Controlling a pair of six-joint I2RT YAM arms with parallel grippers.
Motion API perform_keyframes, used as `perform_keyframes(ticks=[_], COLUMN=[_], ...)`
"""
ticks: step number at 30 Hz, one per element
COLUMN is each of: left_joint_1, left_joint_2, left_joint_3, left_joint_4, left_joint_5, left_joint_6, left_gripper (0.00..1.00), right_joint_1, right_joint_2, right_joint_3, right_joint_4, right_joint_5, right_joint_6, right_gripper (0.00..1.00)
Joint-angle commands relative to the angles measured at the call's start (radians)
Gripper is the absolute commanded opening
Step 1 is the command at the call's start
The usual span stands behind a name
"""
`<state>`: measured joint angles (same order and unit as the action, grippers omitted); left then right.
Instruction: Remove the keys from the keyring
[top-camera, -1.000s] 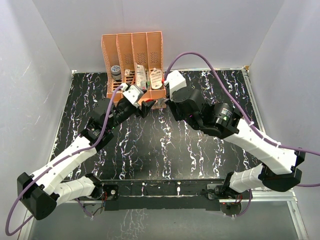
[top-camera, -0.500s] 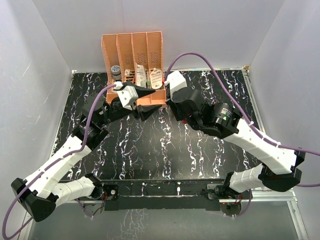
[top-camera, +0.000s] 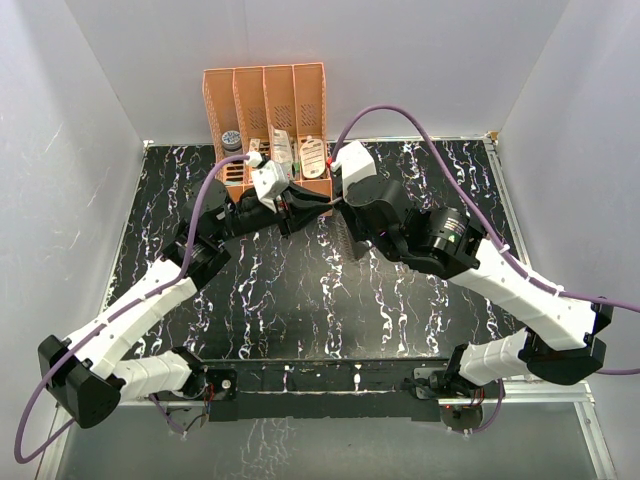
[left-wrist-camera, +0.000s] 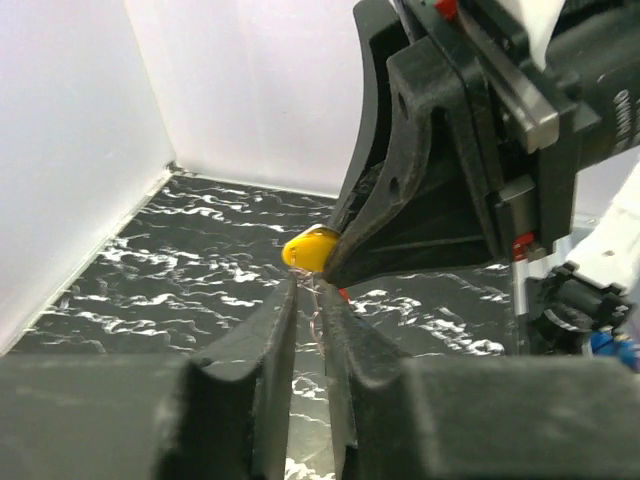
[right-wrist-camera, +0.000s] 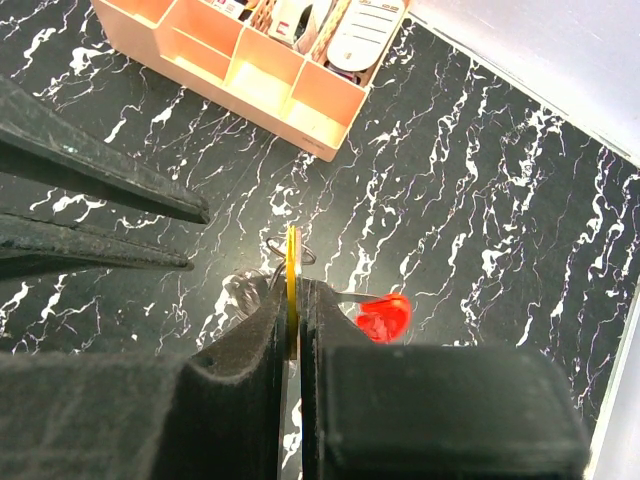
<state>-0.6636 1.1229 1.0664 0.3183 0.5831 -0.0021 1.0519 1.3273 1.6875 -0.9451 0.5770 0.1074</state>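
My right gripper (right-wrist-camera: 292, 288) is shut on a thin yellow key (right-wrist-camera: 291, 252), seen edge-on between its pads. The keyring's wire loop (right-wrist-camera: 270, 243) sticks out just past the fingertips, and its red tag (right-wrist-camera: 385, 317) hangs to the right. In the left wrist view the key (left-wrist-camera: 310, 250) shows yellow under the right gripper's black fingers (left-wrist-camera: 420, 200). My left gripper (left-wrist-camera: 310, 292) reaches up to it, its jaws a narrow gap apart with nothing between them. In the top view the two grippers meet in front of the rack, and the key is hidden there.
An orange rack (top-camera: 265, 110) with several compartments of small items stands at the back of the black marbled table (top-camera: 300, 290), close behind the grippers. White walls enclose the left, back and right. A purple cable (top-camera: 400, 115) loops over the right arm.
The left arm has swung in to the right gripper and its jaws have narrowed. The right arm has barely moved and still grips the key.
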Motion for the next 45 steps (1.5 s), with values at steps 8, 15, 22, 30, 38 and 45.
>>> perform_keyframes(ticks=[8,15,22,30,38,45], left_joint_1=[0.004,0.004,0.004,0.004,0.004,0.003], left_joint_2=[-0.003,-0.003,-0.001,0.022,0.045,0.072], left_joint_3=[-0.023,-0.064,-0.108,-0.145,-0.183,-0.185], left_joint_4=[0.117,0.092,0.138,0.276,0.405,0.437], left_joint_5=[0.135,0.11,0.066,0.051,-0.01,-0.031], left_joint_6=[-0.159,-0.182,-0.183,-0.196,-0.209,-0.208], left_gripper=[0.01,0.15,0.19,0.22,0.25,0.25], right_joint_1=[0.003,0.003,0.003,0.003,0.003,0.004], right_joint_2=[-0.017,-0.013,-0.012,-0.008,-0.016,-0.017], right_joint_3=[0.008,0.005,0.002,-0.002,-0.015,-0.017], right_joint_4=[0.091,0.101,0.106,0.108,0.114,0.116], right_joint_5=[0.035,0.04,0.03,0.024,0.017,0.007], right_joint_6=[-0.007,-0.014,-0.012,-0.008,-0.003,0.0], right_gripper=[0.0,0.0,0.0,0.0,0.0,0.0])
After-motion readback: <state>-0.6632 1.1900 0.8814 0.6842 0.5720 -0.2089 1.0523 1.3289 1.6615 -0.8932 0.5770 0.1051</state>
